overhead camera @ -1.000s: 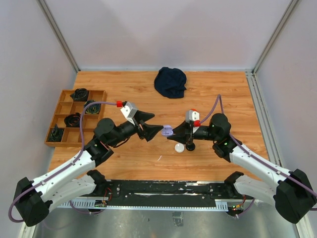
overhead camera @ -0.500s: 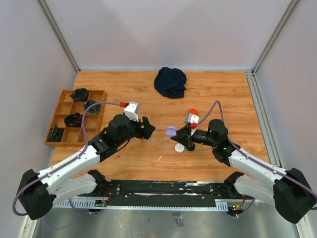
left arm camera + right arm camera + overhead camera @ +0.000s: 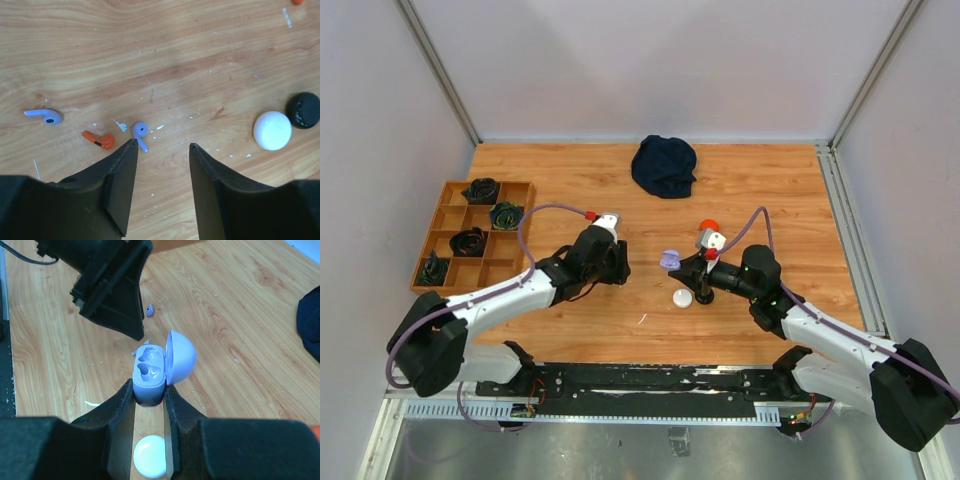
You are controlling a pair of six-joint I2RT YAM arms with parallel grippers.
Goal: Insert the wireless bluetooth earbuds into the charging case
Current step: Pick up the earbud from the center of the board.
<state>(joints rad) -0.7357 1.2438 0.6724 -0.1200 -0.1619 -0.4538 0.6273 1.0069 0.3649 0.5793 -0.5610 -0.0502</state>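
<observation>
You had your left arm (image 3: 500, 300) stretched inward, and the left gripper (image 3: 162, 147) tipped downward with both fingers spread apart. Your right arm (image 3: 820, 325) reached inward as well; the right gripper (image 3: 149, 392) was clamped on the charging case (image 3: 150, 371), one finger pressing each side of its base.

Earbuds (image 3: 140, 134) lie on table (image 3: 200, 60) — left of the round case (image 3: 272, 130).

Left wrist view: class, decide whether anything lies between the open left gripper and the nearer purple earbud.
Nothing visible does. The nearer purple earbud lies on the tabletop just ahead of the open left gripper, close to one fingertip in this view. The orange earbud lies beside it, apart, off the direct line.
</observation>
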